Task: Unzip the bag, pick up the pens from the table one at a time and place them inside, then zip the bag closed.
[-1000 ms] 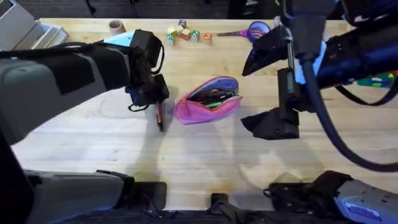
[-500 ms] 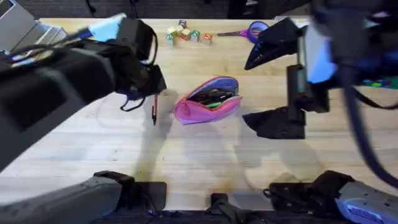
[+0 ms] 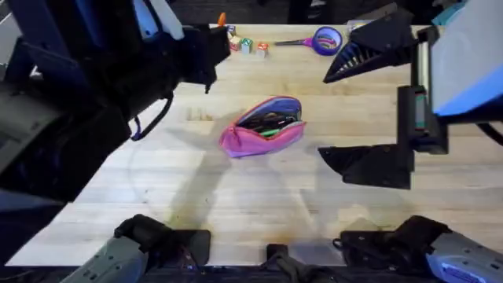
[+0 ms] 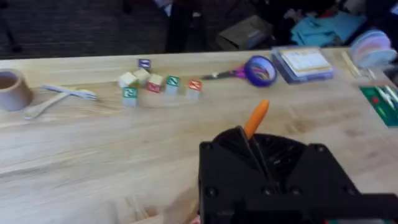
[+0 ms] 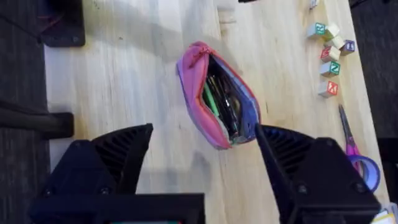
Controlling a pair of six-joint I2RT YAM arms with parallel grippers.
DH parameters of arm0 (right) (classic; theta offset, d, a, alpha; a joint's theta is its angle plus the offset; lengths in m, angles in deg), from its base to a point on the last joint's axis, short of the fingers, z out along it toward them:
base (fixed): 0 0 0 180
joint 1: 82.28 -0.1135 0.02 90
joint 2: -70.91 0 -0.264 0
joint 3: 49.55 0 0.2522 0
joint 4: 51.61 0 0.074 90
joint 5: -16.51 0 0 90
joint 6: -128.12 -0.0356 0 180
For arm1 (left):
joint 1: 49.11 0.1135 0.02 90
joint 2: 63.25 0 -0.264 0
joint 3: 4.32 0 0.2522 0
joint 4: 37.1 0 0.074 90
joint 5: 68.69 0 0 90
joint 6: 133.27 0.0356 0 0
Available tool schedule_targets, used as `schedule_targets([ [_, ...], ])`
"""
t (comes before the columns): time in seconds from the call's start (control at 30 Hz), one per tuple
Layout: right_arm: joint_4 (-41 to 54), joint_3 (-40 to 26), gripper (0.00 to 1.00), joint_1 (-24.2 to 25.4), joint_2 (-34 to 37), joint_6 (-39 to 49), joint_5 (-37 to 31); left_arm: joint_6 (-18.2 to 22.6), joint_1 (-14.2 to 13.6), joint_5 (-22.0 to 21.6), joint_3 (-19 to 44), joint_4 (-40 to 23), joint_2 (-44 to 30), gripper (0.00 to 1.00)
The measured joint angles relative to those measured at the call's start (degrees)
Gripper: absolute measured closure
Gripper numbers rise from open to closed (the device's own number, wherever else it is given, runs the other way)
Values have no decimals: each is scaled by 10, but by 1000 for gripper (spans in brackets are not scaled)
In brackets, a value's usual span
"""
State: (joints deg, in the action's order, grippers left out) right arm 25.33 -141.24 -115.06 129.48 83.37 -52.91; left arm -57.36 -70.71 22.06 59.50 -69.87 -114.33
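The pink bag lies unzipped on the table, its mouth gaping; dark and green pens show inside it. My left gripper hangs high above the table's far left, shut on the orange pen, whose tip sticks out past the fingers. The right gripper hovers just right of the bag, open, with nothing between its fingers. In the right wrist view the bag sits straight ahead of those spread fingers.
Along the far edge lie several letter blocks, purple-handled scissors, a tape roll, a plastic fork and a notepad. Bare wood surrounds the bag.
The left arm has lifted the orange pen off the table beside the bag and risen up and out toward the table's far edge. The right gripper has also climbed, staying open.
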Motion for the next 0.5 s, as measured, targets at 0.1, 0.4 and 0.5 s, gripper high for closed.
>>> schedule_targets([
  [0.1, 10, 0, 4, 0, -10, -7, 0, 7, -27, 11, 1, -1, 1, 958],
  [0.4, 33, 0, 4, 0, -40, -36, 0, 63, -130, 25, 1, 4, -30, 958],
  [0.5, 38, 0, 3, 0, -44, -49, 0, 72, -158, 27, 1, 17, -55, 958],
])
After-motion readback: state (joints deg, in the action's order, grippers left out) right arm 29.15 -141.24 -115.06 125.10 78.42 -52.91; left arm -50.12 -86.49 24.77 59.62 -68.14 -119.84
